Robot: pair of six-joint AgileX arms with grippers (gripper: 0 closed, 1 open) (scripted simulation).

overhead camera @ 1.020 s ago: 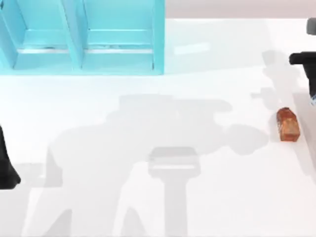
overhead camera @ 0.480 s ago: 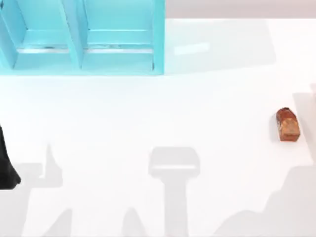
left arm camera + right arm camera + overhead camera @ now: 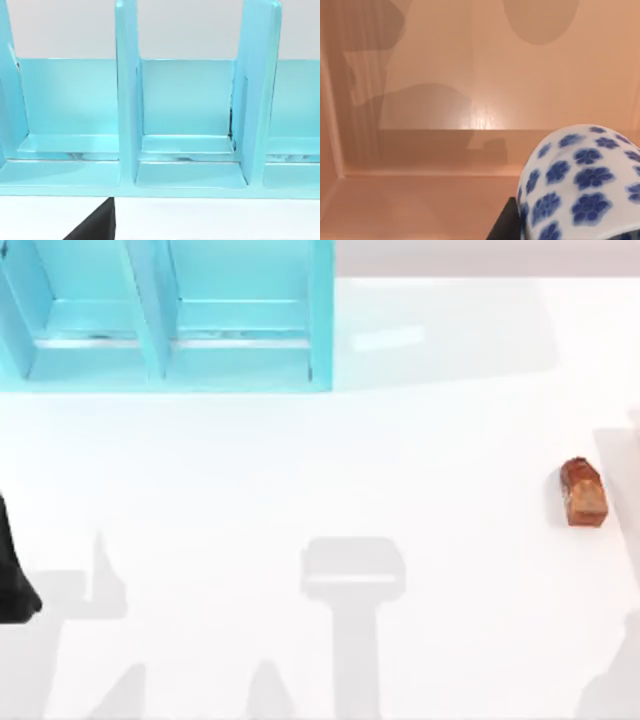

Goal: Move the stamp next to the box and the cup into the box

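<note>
While the cup (image 3: 580,180) hangs inside the box (image 3: 420,190), gripper state stays unreadable.

Glazed white ceramic cup (image 3: 580,185) with blue flowers; grainy, wood-like reddish stamp (image 3: 583,493); smooth, faintly glossy box (image 3: 420,150) interior; glossy turquoise shelf unit (image 3: 170,320); smooth white tabletop (image 3: 330,460).

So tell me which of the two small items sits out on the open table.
The stamp, the reddish-brown block near the table's right side. The cup, white with blue flowers, is against the box's pinkish interior instead.

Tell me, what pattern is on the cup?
Dark blue flowers on white; the cup shows best in the right wrist view.
</note>
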